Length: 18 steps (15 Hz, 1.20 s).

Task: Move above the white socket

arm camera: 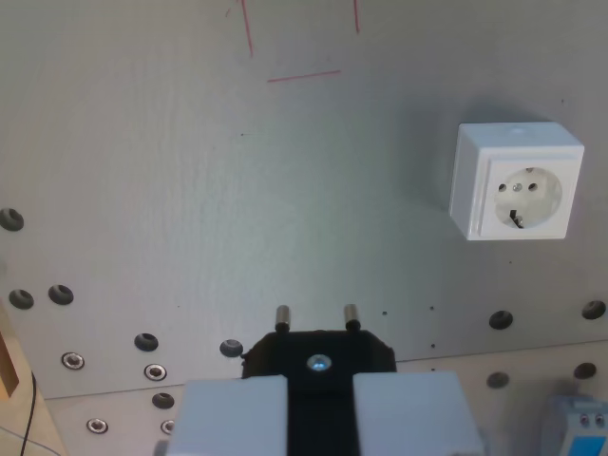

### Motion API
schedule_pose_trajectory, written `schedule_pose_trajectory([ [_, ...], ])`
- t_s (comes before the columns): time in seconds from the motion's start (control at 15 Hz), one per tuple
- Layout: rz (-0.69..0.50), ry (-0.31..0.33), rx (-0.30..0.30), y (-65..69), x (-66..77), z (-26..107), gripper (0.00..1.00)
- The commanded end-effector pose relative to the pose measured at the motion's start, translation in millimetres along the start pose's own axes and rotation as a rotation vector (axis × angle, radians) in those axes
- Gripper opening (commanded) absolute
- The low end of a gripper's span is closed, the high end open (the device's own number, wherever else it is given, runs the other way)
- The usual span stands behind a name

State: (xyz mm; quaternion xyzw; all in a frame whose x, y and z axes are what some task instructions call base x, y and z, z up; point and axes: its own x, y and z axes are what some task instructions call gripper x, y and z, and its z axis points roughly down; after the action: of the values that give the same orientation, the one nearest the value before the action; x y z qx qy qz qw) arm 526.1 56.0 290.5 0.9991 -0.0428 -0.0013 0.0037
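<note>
In the wrist view, your gripper [318, 399] jaws are clamping a black plug [318, 353], prongs pointing ahead. The white socket [516, 180] is sitting on the bench [190, 190] toward the wrist view's upper right, well apart; you're judging most travel remaining.

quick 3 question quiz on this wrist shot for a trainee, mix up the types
1. True or false: the black plug in the hand is already pushed into the white socket.
2. The socket lies toward which part of the wrist view? A) upper right B) lower left C) dead centre
3. Fill in: the plug shows ___ metal pins.

Key: 1 false, they are well apart; 2 A; 3 two.
</note>
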Motion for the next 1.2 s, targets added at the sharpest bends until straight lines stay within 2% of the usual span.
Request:
schedule_pose_trajectory([
  [0.07, 0.001, 0.0, 0.0, 0.0, -0.1, 0.0, 0.0],
  [0.67, 0.0, 0.002, -0.001, 1.7, -0.8, 2.4, 0.0],
  [1.2, -0.011, 0.037, 0.002, 10.7, -4.0, 14.7, 0.0],
])
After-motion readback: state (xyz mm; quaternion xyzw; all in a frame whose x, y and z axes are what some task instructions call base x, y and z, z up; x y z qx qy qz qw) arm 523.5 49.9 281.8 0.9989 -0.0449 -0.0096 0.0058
